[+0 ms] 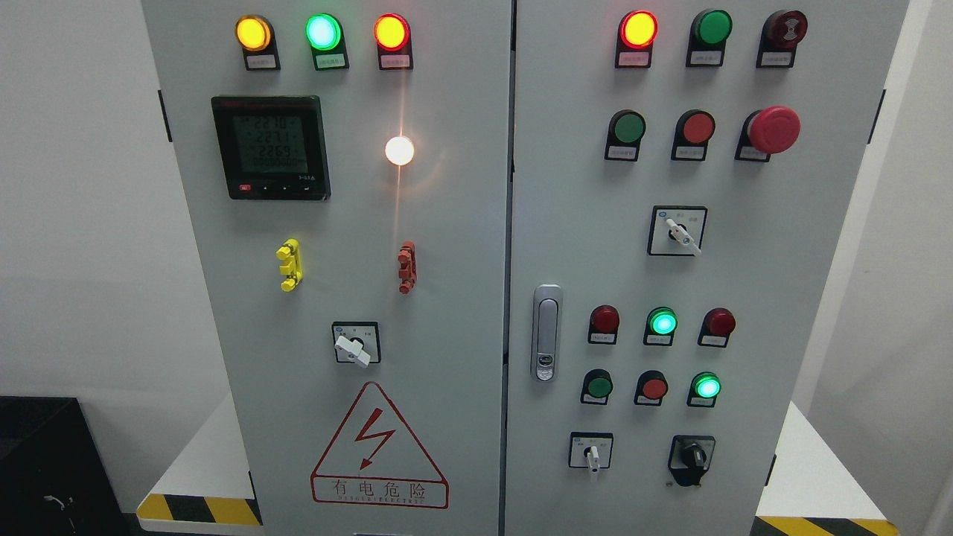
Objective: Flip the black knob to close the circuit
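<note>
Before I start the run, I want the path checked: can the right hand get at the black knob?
Probably yes. The black knob sits bare at the right door's lower right, nothing covering it. Neither hand is in view, so reach itself can't be confirmed.

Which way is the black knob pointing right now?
Roughly straight up: the black knob at the right door's lower right has its ridge near vertical. Whether that closes the circuit, cannot tell.
</note>
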### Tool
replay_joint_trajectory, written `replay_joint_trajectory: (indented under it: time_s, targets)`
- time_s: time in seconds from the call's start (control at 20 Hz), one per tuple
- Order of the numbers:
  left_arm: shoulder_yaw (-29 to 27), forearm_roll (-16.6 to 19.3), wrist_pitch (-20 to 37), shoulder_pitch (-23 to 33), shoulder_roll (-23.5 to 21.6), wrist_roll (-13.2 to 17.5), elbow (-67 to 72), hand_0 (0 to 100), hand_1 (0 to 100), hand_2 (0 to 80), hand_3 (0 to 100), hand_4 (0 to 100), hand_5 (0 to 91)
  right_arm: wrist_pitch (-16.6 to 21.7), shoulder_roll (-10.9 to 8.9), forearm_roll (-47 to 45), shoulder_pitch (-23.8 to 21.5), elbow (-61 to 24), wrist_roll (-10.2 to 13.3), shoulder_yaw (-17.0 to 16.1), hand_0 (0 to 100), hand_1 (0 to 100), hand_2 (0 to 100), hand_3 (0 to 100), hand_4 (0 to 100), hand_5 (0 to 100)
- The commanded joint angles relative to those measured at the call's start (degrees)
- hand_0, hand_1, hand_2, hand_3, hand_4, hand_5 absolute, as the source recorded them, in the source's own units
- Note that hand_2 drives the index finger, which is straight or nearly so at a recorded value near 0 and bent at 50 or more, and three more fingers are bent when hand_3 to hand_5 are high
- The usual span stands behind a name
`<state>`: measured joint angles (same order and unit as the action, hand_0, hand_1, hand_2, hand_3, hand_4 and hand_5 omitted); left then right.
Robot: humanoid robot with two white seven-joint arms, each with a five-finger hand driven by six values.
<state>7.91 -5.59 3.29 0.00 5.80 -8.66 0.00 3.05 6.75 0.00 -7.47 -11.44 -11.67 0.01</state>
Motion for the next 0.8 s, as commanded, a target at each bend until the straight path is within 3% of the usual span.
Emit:
replay_joint_trajectory:
  time_s: [0.0, 0.75]
  targets:
    - [0.0, 0.1, 0.0, 1.3, 0.0, 0.0, -1.8, 12, 56, 0.0, 0, 0, 0.0, 0.0, 0.02, 1.8, 0.0, 0.8, 0.2, 0.0, 0, 9, 0, 0, 0, 0]
    - [0.0, 0.0, 0.0, 1.3, 0.0, 0.0, -1.8, 12, 56, 0.0, 0, 0, 0.0, 0.0, -0.42, 1.6, 2.5, -0.5, 0.4, 0.1, 0, 9, 0, 0, 0, 0]
